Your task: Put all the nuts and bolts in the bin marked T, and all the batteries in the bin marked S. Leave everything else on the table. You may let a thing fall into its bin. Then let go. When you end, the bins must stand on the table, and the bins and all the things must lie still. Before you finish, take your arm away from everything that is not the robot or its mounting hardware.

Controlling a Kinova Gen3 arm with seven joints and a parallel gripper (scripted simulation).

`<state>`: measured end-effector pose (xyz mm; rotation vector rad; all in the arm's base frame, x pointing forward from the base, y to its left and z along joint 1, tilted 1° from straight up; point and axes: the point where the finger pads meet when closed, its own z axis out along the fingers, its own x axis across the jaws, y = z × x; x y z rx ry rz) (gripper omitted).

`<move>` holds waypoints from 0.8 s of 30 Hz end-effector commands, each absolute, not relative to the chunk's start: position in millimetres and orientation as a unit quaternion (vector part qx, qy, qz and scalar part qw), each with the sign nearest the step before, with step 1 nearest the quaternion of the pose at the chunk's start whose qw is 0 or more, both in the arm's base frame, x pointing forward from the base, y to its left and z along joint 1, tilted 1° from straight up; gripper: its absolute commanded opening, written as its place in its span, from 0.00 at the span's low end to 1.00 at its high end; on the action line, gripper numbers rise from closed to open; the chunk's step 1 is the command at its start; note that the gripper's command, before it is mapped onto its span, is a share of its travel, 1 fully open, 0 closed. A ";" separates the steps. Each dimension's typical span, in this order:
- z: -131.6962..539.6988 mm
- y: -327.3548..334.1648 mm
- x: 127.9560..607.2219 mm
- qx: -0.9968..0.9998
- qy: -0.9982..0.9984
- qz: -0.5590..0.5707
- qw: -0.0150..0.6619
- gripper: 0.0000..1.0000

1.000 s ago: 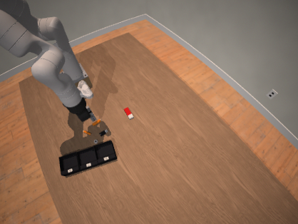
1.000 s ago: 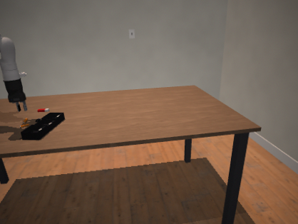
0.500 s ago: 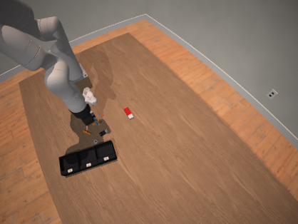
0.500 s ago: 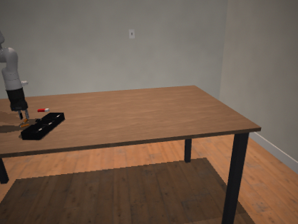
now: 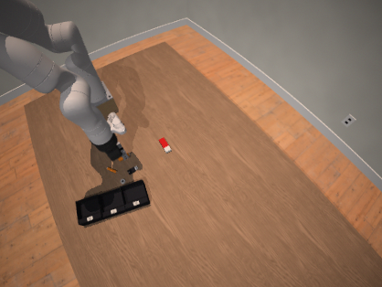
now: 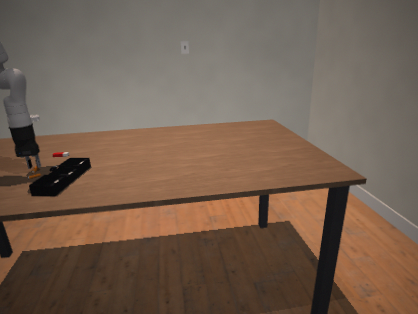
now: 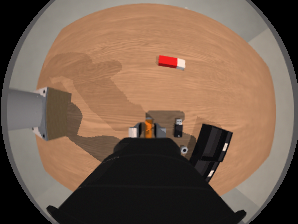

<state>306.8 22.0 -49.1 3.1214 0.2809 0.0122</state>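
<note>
Your gripper (image 5: pixel 120 154) hangs half open and empty right over the orange battery (image 5: pixel 111 169), which lies just behind the bins (image 5: pixel 113 202), long axis roughly parallel to them

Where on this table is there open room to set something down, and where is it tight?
Bare wood runs from the red block out to the far end of the table. It is crowded between the gripper and the black bins, where an orange piece and small dark parts lie.
</note>
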 end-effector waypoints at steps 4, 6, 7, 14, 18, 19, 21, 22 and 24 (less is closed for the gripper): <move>-48.8 20.5 308.6 0.996 0.088 0.005 0.004 0.60; -51.3 20.2 308.9 0.996 0.088 0.005 0.004 0.60; -52.7 20.1 309.0 0.996 0.088 0.005 0.004 0.60; -60.7 20.4 308.2 0.996 0.088 0.005 0.004 0.60; -60.7 20.6 307.9 0.996 0.088 0.005 0.004 0.60; -60.7 20.6 307.9 0.996 0.088 0.005 0.004 0.60; -60.7 20.6 307.9 0.996 0.088 0.005 0.004 0.60; -60.7 20.5 308.0 0.996 0.088 0.005 0.004 0.60; -60.8 20.4 308.3 0.996 0.088 0.005 0.004 0.60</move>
